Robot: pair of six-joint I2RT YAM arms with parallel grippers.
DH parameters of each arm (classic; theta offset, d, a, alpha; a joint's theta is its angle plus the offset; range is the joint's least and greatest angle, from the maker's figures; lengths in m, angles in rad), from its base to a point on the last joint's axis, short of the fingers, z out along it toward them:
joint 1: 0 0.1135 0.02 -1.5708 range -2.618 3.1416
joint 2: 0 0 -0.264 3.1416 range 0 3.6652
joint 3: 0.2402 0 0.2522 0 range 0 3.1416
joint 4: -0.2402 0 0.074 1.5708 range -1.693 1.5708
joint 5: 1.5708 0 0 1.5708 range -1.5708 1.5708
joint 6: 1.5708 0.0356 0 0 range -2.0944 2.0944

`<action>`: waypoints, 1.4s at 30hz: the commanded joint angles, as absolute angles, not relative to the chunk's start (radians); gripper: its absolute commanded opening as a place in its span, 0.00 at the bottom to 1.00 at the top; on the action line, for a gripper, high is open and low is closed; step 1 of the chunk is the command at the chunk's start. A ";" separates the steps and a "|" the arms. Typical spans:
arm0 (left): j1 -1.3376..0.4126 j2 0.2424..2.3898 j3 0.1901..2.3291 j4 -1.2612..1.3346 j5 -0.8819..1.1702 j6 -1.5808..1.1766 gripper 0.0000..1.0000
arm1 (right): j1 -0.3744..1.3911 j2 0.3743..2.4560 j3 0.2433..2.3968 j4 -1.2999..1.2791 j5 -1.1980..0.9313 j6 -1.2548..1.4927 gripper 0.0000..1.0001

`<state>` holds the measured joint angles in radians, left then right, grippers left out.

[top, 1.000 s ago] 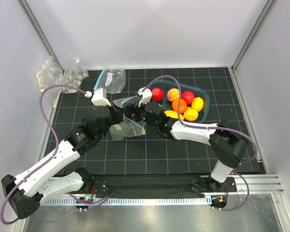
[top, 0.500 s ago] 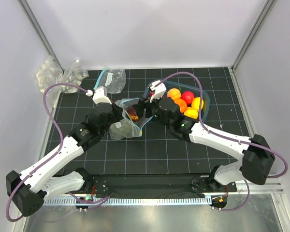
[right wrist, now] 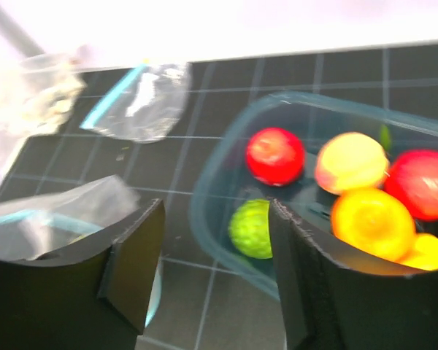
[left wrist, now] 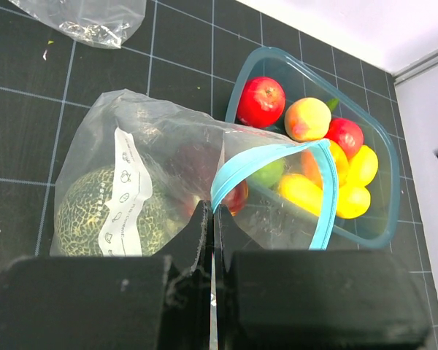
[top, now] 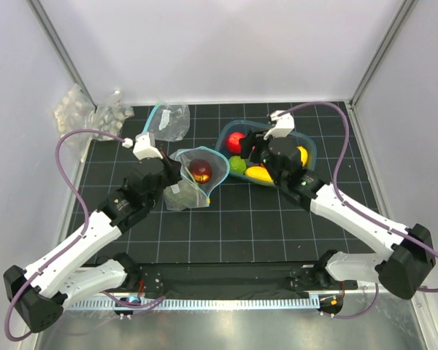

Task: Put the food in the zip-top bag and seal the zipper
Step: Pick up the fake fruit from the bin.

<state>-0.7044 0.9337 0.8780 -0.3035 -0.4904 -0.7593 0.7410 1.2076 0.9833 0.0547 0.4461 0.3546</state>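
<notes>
Clamped zip-top bag (left wrist: 168,138); right gripper (right wrist: 215,210) over tub (right wrist: 204,191).
Bag rim pinched tight in left gripper (left wrist: 212,213), melon (left wrist: 91,211) inside. Right fingers apart, empty, above green ball (right wrist: 252,227).

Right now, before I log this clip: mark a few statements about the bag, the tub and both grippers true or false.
1. The left gripper is shut on the mouth edge of the zip-top bag. True.
2. The right gripper holds a lemon. False: its jaws stand open and empty above the tub.
3. A melon lies inside the bag. True.
4. The zipper is sealed. False: the bag's mouth gapes open.
5. The tub is empty. False: a green ball and a red ball lie in it, among others.
</notes>
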 commanded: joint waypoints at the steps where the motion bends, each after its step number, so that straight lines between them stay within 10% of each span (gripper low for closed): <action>1: -0.696 0.923 0.868 -0.258 -0.522 -0.775 0.00 | 0.634 1.279 0.991 0.006 0.335 0.468 0.66; 9: -0.698 0.928 0.865 -0.239 -0.489 -0.776 0.00 | 0.609 1.598 1.173 -0.132 0.284 0.471 0.86; 26: -0.698 0.936 0.867 -0.225 -0.445 -0.770 0.00 | 0.598 1.908 1.388 -0.317 0.181 0.521 0.85; 35: -0.696 0.928 0.864 -0.224 -0.440 -0.769 0.00 | 0.598 1.787 1.322 -0.282 0.189 0.525 0.53; 42: -0.698 0.939 0.865 -0.219 -0.440 -0.765 0.00 | 0.598 1.532 1.120 -0.124 0.252 0.529 0.49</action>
<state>-0.7040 0.9367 0.8669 -0.2794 -0.4431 -0.7742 0.5999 1.6882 1.1797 -0.2451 0.2096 0.5209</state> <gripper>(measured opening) 0.011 0.711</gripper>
